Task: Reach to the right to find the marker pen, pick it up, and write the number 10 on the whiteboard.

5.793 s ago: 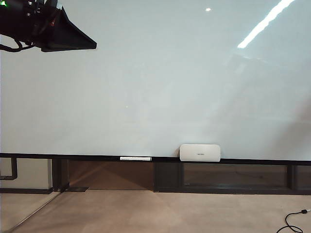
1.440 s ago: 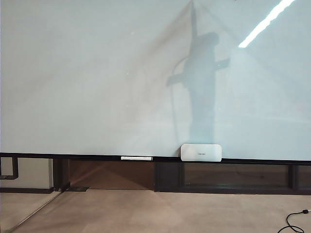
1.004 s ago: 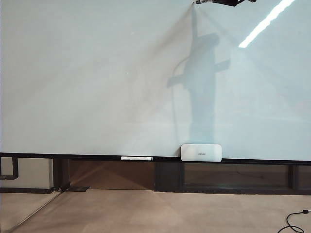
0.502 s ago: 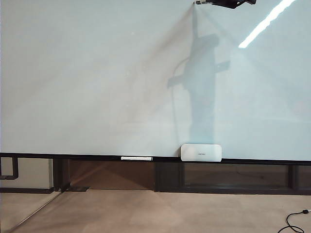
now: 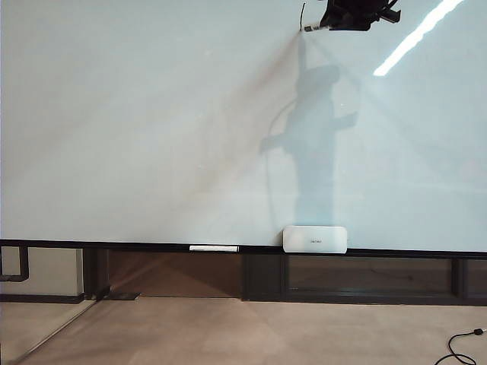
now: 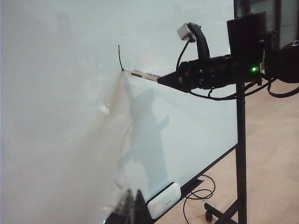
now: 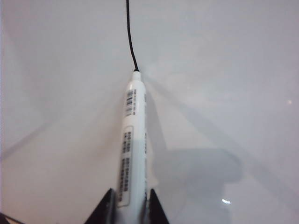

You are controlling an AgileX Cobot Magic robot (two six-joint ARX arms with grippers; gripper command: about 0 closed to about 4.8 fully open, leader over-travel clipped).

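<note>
The whiteboard (image 5: pixel 152 137) fills the exterior view. High on its right part, my right gripper (image 5: pixel 329 21) is shut on the marker pen (image 5: pixel 312 27), whose tip touches the board. A thin black vertical stroke (image 5: pixel 302 15) runs up from the tip. In the right wrist view the white pen (image 7: pixel 133 140) sits between the two dark fingers of the right gripper (image 7: pixel 128 193), with the stroke (image 7: pixel 129 37) beyond its tip. The left wrist view shows the pen (image 6: pixel 142 75), the stroke (image 6: pixel 119 58) and my left gripper (image 6: pixel 133 207), its fingers together and empty, away from the board.
A white rounded box (image 5: pixel 315 239) and a long thin white bar (image 5: pixel 214 248) rest on the board's dark bottom rail (image 5: pixel 114 245). A black cable (image 5: pixel 456 346) lies on the floor at the right. A dark stand pole (image 6: pixel 240 149) rises beside the board.
My right gripper has come down from the top edge with the pen, and a short black vertical stroke has appeared above the tip. The left arm, in view several seconds ago, has gone.
</note>
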